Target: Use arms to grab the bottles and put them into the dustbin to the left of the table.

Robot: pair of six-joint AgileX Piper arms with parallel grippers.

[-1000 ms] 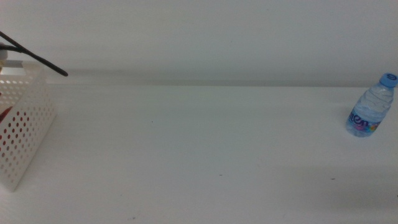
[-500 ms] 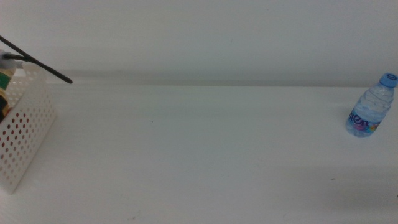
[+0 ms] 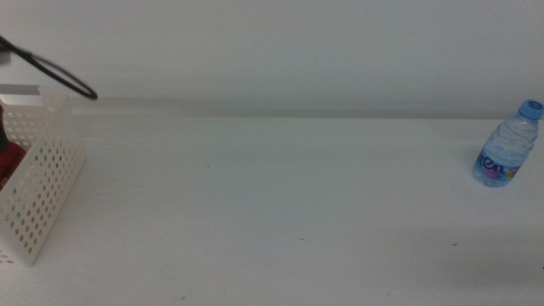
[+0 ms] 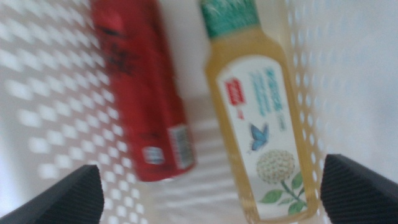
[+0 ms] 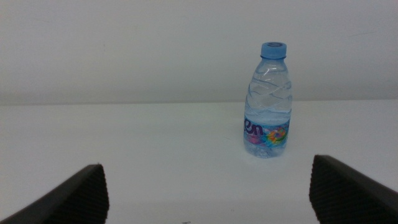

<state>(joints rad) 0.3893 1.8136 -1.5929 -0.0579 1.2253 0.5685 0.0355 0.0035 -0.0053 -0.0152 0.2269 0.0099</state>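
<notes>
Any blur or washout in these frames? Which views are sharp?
Left wrist view: soft, the red can and the juice bottle in the dustbin look smeared, the hole pattern glows. Right wrist view: sharp, the water bottle crisp, with faint glints. Middle view: flat, bright light, the white table nearly merges with the wall, shadows very faint.

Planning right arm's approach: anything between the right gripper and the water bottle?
Nothing. In the right wrist view, only bare table lies between the open right gripper and the upright water bottle.
</notes>
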